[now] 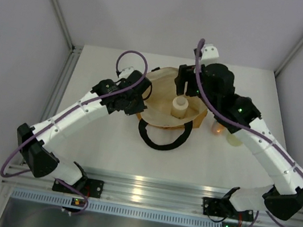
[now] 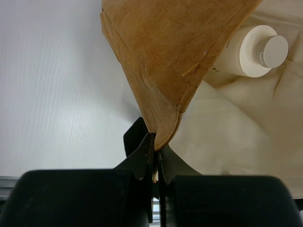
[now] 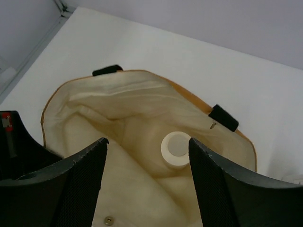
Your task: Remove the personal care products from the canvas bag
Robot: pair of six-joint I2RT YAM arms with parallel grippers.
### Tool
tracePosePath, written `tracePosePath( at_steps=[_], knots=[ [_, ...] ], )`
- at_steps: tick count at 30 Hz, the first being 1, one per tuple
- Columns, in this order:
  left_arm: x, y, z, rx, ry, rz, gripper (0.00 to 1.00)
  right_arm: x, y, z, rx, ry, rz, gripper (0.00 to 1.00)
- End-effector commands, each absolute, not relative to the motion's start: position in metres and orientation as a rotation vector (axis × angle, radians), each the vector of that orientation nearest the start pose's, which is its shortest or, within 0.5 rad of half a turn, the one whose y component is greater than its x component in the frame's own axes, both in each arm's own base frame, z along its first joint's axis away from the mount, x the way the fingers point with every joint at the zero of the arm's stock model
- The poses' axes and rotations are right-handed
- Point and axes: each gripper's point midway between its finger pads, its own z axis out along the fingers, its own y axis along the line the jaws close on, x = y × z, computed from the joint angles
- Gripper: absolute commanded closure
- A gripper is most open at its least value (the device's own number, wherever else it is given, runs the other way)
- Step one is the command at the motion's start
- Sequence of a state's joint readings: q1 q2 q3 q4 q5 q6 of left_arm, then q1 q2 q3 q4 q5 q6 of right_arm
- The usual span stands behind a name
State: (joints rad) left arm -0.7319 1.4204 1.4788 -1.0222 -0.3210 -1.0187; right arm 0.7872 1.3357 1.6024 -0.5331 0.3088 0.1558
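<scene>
The canvas bag (image 1: 157,111) lies at the table's middle back with its round mouth open. The short cream cylinder (image 1: 179,106) stands inside it on the cream lining. My left gripper (image 1: 141,99) is shut on the bag's left rim (image 2: 163,127), and the cylinder (image 2: 251,52) shows beyond it. My right gripper (image 1: 186,85) is open and empty above the bag mouth, with the cylinder (image 3: 176,150) below and between its fingers. An orange bottle (image 1: 217,127) and a yellow-green bottle (image 1: 234,140) lie on the table right of the bag, partly hidden by my right arm. The clear bottle is out of view.
The bag's black loop handle (image 1: 162,139) lies on the table in front of the bag. Handle ends (image 3: 223,117) show on the far rim. A metal rail (image 1: 145,190) runs along the near edge. Cage walls stand close on both sides.
</scene>
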Motion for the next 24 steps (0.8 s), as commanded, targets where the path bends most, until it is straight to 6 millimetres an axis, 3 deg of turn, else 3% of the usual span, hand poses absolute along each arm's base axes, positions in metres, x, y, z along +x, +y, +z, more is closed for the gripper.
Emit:
tracePosePath(
  at_steps=[1, 7, 11, 18, 24],
  knots=[
    [0.279, -0.234, 0.241, -0.489, 2.44, -0.434, 1.0, 0.314, 0.259, 0.332, -0.376, 1.966, 0.288, 0.33],
    [0.281, -0.234, 0.25, -0.511, 2.412, -0.451, 1.0, 0.3, 0.262, 0.283, -0.359, 2.075, 0.268, 0.32],
    [0.283, -0.234, 0.248, -0.513, 2.412, -0.445, 1.0, 0.301, 0.257, 0.255, -0.384, 2.125, 0.199, 0.3],
    [0.28, -0.236, 0.223, -0.511, 2.47, -0.408, 1.0, 0.332, 0.249, 0.225, -0.363, 2.198, 0.106, 0.23],
    [0.278, -0.233, 0.225, -0.513, 2.458, -0.413, 1.0, 0.357, 0.254, 0.2, -0.382, 2.255, 0.071, 0.16]
  ],
)
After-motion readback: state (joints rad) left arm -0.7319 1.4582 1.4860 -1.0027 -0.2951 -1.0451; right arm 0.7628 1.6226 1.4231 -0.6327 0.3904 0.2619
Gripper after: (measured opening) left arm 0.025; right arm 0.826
